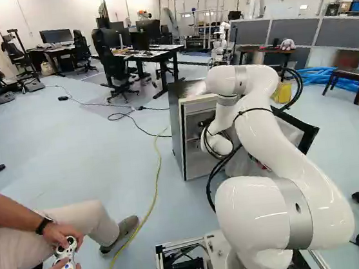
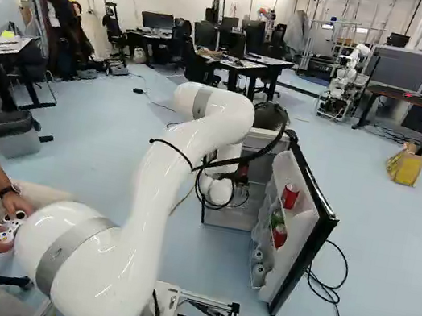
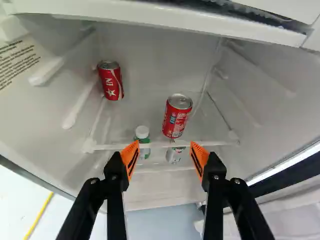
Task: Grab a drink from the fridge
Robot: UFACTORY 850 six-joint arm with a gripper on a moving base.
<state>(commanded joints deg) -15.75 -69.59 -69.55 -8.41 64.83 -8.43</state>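
Note:
In the right base view my gripper (image 2: pixel 242 173) is at the fridge's open front, partly hidden by the arm and cables. The wrist view shows the gripper (image 3: pixel 163 151) open, facing the glass shelf (image 3: pixel 162 145) inside the fridge (image 3: pixel 70 172). Two red cans stand on that shelf: one can (image 3: pixel 177 116) ahead of the fingers, nearer the orange-padded right finger, the other can (image 3: pixel 110 81) farther to the side. Below the shelf are a white-capped bottle (image 3: pixel 142 135) and a silver can (image 3: pixel 174 154), seen past the shelf's front edge. No drink is between the fingers.
The fridge door (image 2: pixel 315 225) stands open to the right, with red cans (image 2: pixel 290 196) and other drinks in its racks. A seated person with a controller is left of the base. A yellow cable (image 1: pixel 155 192) crosses the floor. Another robot (image 2: pixel 343 83) stands far back.

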